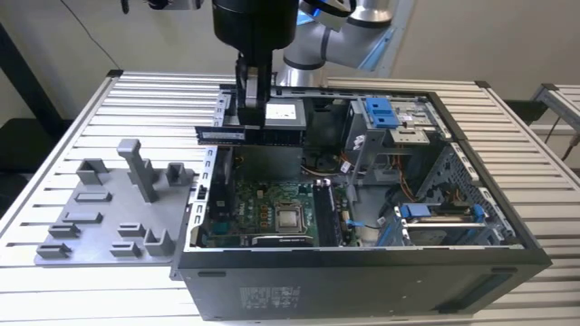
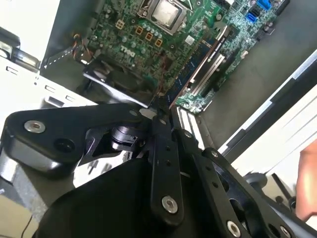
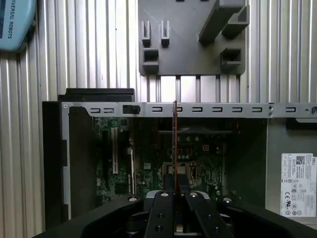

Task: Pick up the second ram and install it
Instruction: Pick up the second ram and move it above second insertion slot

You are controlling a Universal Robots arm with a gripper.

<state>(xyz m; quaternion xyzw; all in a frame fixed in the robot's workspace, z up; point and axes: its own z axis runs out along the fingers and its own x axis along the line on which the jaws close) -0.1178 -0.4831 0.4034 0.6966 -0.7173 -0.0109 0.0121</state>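
Black two-finger end effector (image 1: 254, 117) is clamped on the second ram (image 1: 225, 135), a slim, long, dark memory stick, gripping it near mid-length. The stick hangs level over the rear of the open black steel computer case (image 1: 363, 263), well above the green motherboard (image 1: 263, 204) and clear of everything. The case sits on the ribbed aluminium bench (image 1: 81, 129), next to a grey moulded parts fixture (image 1: 109, 224) at the exterior view's left. In the first wrist view the stick (image 3: 175, 144) shows edge-on as a thin upright line rising from between the fingers, so it looks square in the grip, not canted. Appearance: a pale bluish label near one end, a row of black chips toward the other, and the contact edge facing down. Judgement on the step — carry to slot: the stick's long axis looks to lie across the long black memory slots (image 1: 324, 210) beside the processor socket, so it likely needs a turn at the wrist before descent. Keep the board vertical, match the notch to the slot key, and check the end latches are open — I cannot tell that from here. Press evenly along its length. A tilted entry would risk jamming one end or flexing the board.
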